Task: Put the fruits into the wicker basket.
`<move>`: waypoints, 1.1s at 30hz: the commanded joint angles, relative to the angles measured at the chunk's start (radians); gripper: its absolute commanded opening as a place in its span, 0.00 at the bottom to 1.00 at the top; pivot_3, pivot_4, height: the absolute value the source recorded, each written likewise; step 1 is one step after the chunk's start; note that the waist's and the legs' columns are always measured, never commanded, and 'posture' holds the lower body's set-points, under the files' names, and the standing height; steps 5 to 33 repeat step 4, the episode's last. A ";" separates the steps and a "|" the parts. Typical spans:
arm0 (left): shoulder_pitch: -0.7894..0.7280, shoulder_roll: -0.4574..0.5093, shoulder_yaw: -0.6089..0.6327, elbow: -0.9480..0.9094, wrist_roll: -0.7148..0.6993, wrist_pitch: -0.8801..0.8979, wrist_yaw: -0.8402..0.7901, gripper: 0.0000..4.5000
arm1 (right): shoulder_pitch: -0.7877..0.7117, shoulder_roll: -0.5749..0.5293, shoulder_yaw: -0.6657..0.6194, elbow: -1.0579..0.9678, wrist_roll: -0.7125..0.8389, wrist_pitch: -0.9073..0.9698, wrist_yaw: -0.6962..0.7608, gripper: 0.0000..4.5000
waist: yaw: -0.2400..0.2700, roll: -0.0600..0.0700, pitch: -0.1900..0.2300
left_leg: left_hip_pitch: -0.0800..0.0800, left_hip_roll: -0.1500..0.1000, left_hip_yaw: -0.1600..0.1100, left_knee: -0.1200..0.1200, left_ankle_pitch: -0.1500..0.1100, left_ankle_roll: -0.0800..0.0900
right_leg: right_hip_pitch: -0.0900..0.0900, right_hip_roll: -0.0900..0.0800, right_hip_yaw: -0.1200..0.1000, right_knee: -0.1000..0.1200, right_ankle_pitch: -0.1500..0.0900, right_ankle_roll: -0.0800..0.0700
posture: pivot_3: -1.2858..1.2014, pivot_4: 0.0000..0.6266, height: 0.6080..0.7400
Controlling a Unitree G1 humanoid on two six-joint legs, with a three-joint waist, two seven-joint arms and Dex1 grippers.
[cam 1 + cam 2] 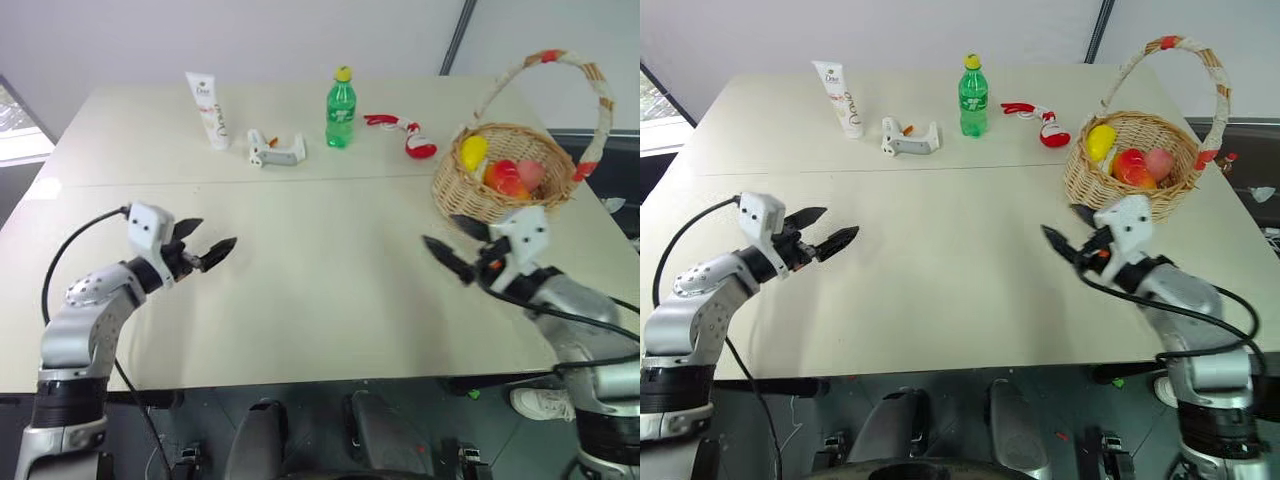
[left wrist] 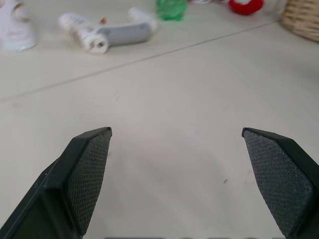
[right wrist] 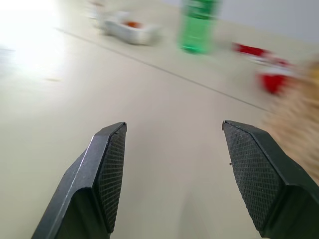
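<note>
Both grippers hang empty; fruits already sit in the wicker basket.
Head views: right gripper (image 1: 459, 248), fingers apart, has the wicker basket (image 1: 470, 200) just beyond at one o'clock, holding the fruits (image 1: 505, 174); left gripper (image 1: 203, 243), fingers spread, is well apart. Left wrist view: basket at one o'clock. Right wrist view: basket blurred at three o'clock, so the right arm is nearer.

a robot test room

a plain pale table (image 1: 300, 290) stands against a bare white wall (image 1: 250, 35), set with unrelated props: a lotion tube (image 1: 208, 108), a green bottle (image 1: 340, 108), a wicker basket (image 1: 505, 175) of toy fruits (image 1: 500, 170). loose cables run below the table edge.
</note>
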 commanded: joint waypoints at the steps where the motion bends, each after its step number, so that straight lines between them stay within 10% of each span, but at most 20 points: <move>1: 0.028 0.003 0.050 -0.040 -0.001 -0.038 0.012 1.00 | -0.048 0.020 0.038 0.035 -0.027 -0.051 0.011 0.71 | 0.004 0.000 0.000 | 0.000 0.000 0.000 0.000 0.000 0.000 | 0.000 0.000 0.000 -0.001 0.000 0.000 | 0.52 0.24 1.00; 33: 0.062 0.001 0.060 -0.057 -0.003 -0.045 0.014 1.00 | -0.094 0.041 0.070 0.113 -0.057 -0.084 0.009 0.71 | 0.007 0.000 0.000 | 0.000 0.000 0.000 0.000 0.000 0.000 | 0.001 -0.001 0.000 -0.003 0.000 0.000 | 0.52 0.24 1.00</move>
